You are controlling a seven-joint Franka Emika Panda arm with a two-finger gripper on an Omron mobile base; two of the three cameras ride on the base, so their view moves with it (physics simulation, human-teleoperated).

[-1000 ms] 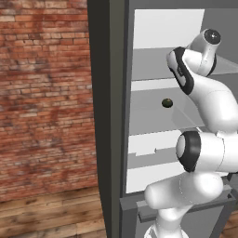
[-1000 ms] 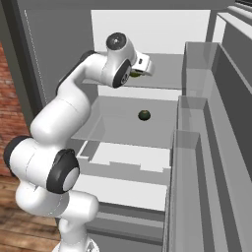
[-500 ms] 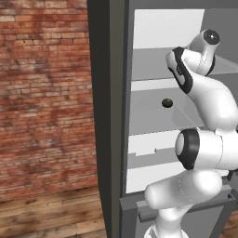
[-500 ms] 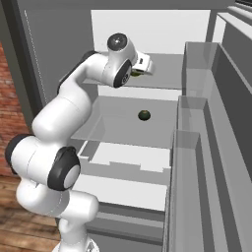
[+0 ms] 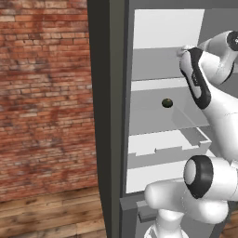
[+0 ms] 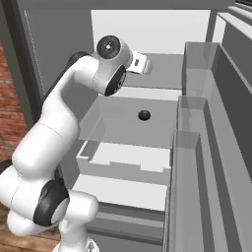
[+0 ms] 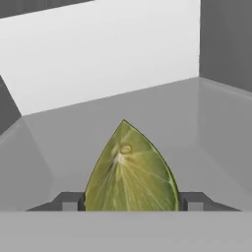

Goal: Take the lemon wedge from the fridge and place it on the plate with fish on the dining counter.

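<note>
The lemon wedge (image 7: 129, 170), yellow-green and pointed, stands upright between my two dark fingertips (image 7: 69, 202) in the hand view and touches both. My gripper (image 7: 130, 202) is shut on it. In the right base view the gripper (image 6: 141, 64) reaches into the open fridge (image 5: 108, 116) above the upper glass shelf (image 6: 162, 74). The white back wall lies ahead of the wedge. The plate with fish and the dining counter are out of view.
A small dark round item (image 6: 143, 115) (image 5: 167, 102) lies on the middle shelf below the hand. Grey door bins (image 6: 197, 147) run along the right. A white drawer (image 6: 128, 157) sits lower down. A brick wall (image 5: 44, 93) and wooden floor lie left of the fridge.
The arm has clearly moved. The arm's upper joints have moved back a good way, the elbow has dropped, and the gripper stays over the upper shelf with the wedge in it.
</note>
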